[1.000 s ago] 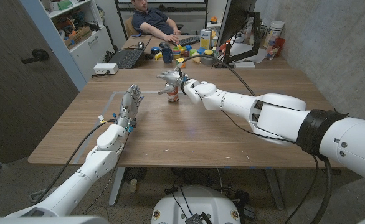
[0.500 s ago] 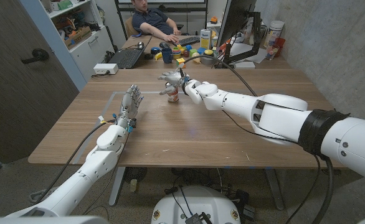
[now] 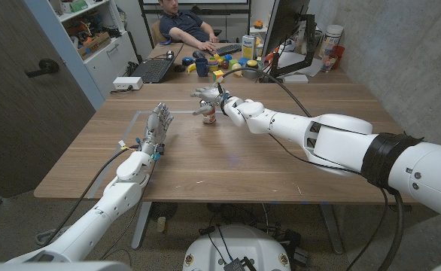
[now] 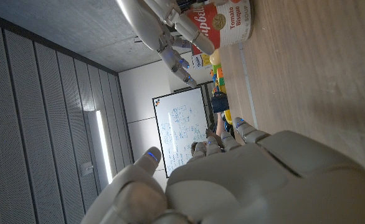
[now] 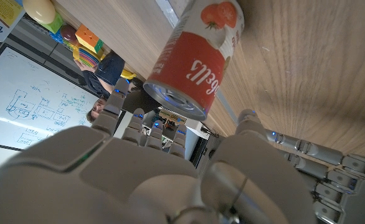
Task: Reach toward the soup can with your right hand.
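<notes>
The soup can (image 3: 209,115) stands upright on the wooden bench (image 3: 228,162), just above the middle of the head frame, its red-and-white label facing the left arm's camera and its metal top rim (image 5: 176,102) showing in the right wrist view. It looks like a full tin — stiff, fairly heavy for its size, with a smooth paper label that could slip under light pressure, so the sure hold would be around the middle of the cylinder wall, thumb on one side and fingers opposite, not by the rim. The right robot hand (image 3: 208,96) is spread above and around the can, fingers apart and holding nothing; from the head view I cannot tell whether any fingertip touches the label, though the right wrist view suggests a gap. The left robot hand (image 3: 158,120) is held above the bench left of centre, fingers extended upward and apart, empty, well apart from the can. The bench top is bare, flat wood with good footing for the can — behind it, at the top of the frame, a second desk carries a laptop (image 3: 153,69), coloured toys and a monitor, with a seated person (image 3: 183,22) beyond.
</notes>
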`<state>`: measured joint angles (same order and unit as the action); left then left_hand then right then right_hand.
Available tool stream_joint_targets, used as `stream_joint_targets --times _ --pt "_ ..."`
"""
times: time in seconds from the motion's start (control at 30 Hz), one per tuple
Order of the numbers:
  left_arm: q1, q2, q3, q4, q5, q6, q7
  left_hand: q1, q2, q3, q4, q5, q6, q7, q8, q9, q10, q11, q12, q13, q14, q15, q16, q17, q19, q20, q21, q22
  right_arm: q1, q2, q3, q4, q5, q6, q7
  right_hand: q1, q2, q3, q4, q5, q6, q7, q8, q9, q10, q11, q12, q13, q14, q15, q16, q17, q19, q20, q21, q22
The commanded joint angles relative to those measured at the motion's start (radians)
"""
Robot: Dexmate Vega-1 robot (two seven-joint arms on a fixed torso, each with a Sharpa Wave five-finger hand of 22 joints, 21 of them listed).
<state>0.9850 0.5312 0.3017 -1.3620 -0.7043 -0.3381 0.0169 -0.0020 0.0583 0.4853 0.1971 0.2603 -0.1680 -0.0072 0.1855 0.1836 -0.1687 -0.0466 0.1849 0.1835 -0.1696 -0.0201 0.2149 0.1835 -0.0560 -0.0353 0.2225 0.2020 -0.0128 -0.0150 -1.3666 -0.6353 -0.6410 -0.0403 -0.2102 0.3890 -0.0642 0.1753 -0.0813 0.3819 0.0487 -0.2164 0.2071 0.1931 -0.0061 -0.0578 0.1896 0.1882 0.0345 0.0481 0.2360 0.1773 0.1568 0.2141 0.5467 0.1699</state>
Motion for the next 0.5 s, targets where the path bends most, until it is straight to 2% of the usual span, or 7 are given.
stream_joint_targets --times 0.03,0.5 --pt "-0.008 -0.002 -0.001 0.013 -0.005 -0.003 -0.012 -0.002 0.13 -0.003 0.001 0.005 -0.105 -0.002 0.006 0.004 -0.096 -0.001 0.004 0.004 -0.058 0.004 0.003 0.003 -0.006 -0.008 0.004 0.004 0.001 0.005 -0.005 0.012 0.001 0.008 -0.006 0.014 0.0 -0.004 -0.002 0.01 0.006 -0.002 0.007 0.004 0.009 -0.001 0.01 0.005 0.004 -0.001 0.001 -0.001 0.007 0.003 -0.004 0.002" --pt "-0.02 -0.005 0.004 0.032 -0.008 -0.004 -0.029 -0.002 0.131 -0.004 0.001 0.006 -0.105 -0.001 0.005 0.004 -0.096 -0.001 0.004 0.005 -0.058 0.004 0.003 0.003 -0.007 -0.008 0.004 0.004 -0.01 -0.026 0.007 -0.038 0.003 -0.004 0.0 0.021 0.002 -0.011 -0.003 0.013 0.008 -0.002 0.005 0.004 0.028 -0.002 0.014 0.006 0.011 -0.003 -0.001 -0.001 0.019 0.003 -0.014 0.002"
